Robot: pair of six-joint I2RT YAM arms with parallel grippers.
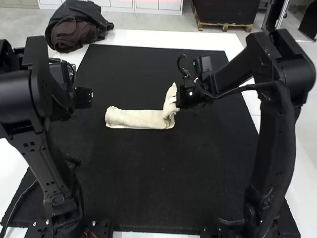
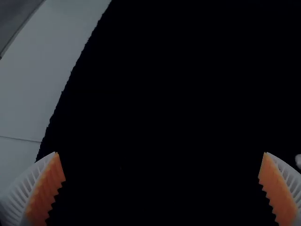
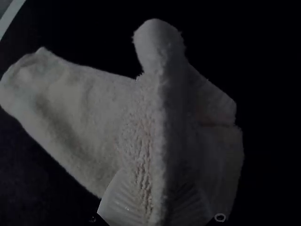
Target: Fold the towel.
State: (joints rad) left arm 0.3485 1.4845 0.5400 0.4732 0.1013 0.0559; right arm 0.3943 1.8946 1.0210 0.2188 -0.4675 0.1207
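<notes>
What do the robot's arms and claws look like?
The left arm and right arm are black and blocky, a cable along the right one. The left claw has white, ribbed fingers with orange pads; the right claw has ribbed fingers too.

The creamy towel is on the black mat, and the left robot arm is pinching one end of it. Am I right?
Not quite: it's the right arm's tool that is pinching one end of the towel, as the right wrist view shows. The towel is creamy and on the black mat, just as you said.
</notes>
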